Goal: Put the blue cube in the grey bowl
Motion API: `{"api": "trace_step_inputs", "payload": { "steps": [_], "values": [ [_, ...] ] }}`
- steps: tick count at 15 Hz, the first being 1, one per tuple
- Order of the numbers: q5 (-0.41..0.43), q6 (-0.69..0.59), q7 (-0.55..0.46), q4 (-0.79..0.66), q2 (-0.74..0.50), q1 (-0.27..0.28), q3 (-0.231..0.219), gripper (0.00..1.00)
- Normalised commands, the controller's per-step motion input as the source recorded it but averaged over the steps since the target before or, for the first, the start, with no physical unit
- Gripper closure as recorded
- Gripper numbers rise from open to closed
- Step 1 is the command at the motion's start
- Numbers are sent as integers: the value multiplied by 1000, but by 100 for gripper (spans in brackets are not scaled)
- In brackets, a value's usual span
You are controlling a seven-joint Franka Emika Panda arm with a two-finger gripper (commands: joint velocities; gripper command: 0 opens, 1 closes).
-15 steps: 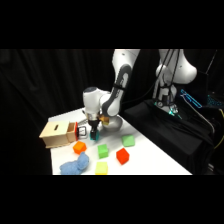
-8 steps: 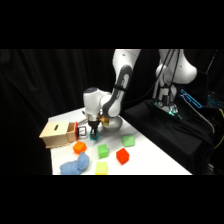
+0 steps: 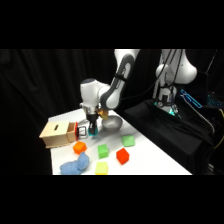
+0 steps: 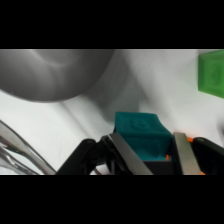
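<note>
Fingers (image 4: 186, 152) pinch the blue cube (image 4: 141, 135), apparently lifted; next, carry it over the grey bowl (image 4: 52, 72) and release.

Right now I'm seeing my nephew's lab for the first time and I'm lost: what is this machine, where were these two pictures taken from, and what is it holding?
It is a white robot arm reaching over a white table. One picture comes from a fixed camera beside the table. The other comes from a camera on the arm's wrist, looking down past its end effector.

In the wrist picture, the two metal fingers are shut on the blue cube, and the grey bowl sits just beyond it.

Also on the table, in the side picture: a wooden box, green blocks, a red block, an orange block, a yellow block and a soft light-blue lump.
</note>
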Motion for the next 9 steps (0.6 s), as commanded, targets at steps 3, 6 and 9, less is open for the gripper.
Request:
{"api": "trace_step_inputs", "payload": {
  "steps": [3,6,9],
  "values": [
    [1,-302,-68,-212,-479,14,-44,74],
    [-41,-249,-41,-276,-502,16,-35,74],
    [-50,-150,-37,-355,-479,-6,-20,74]
  ]
}}
